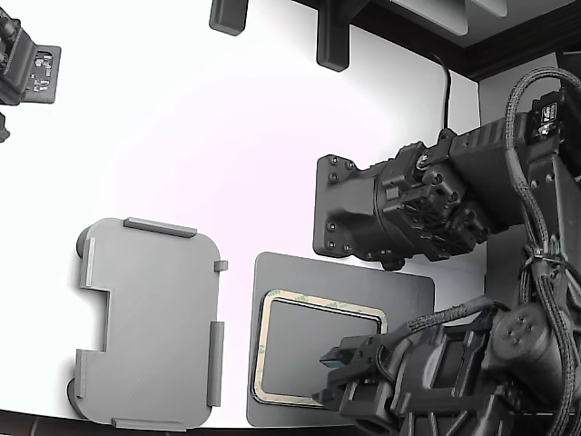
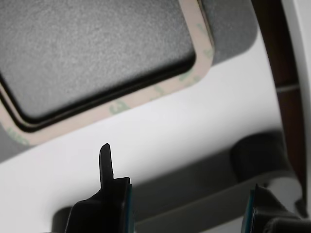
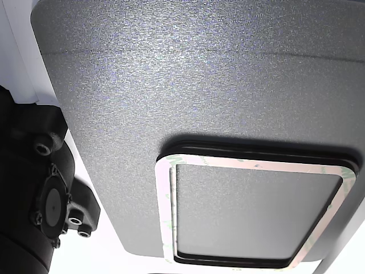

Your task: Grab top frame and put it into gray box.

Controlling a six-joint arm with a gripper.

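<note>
The top frame (image 1: 313,302), a thin tan ring with faint green patches, lies flat on a dark gray mat (image 1: 399,295). It also shows in the wrist view (image 2: 146,99) and in the other view (image 3: 251,164). My gripper (image 1: 329,374) hovers over the frame's lower right corner in the exterior view, pointing toward the exterior view's left. It is open, and in the wrist view nothing sits between the gripper's (image 2: 180,167) dark fingers (image 2: 104,162). The gray box (image 1: 145,327), a light gray shallow tray with edge tabs, lies empty to the exterior view's left of the mat.
The rest of my black arm (image 1: 399,209) stands by the mat's upper right edge in the exterior view. Its housing (image 3: 45,194) borders the mat in the other view. Dark fixtures (image 1: 331,41) stand at the white table's far edge, and a black device (image 1: 27,68) at the upper left.
</note>
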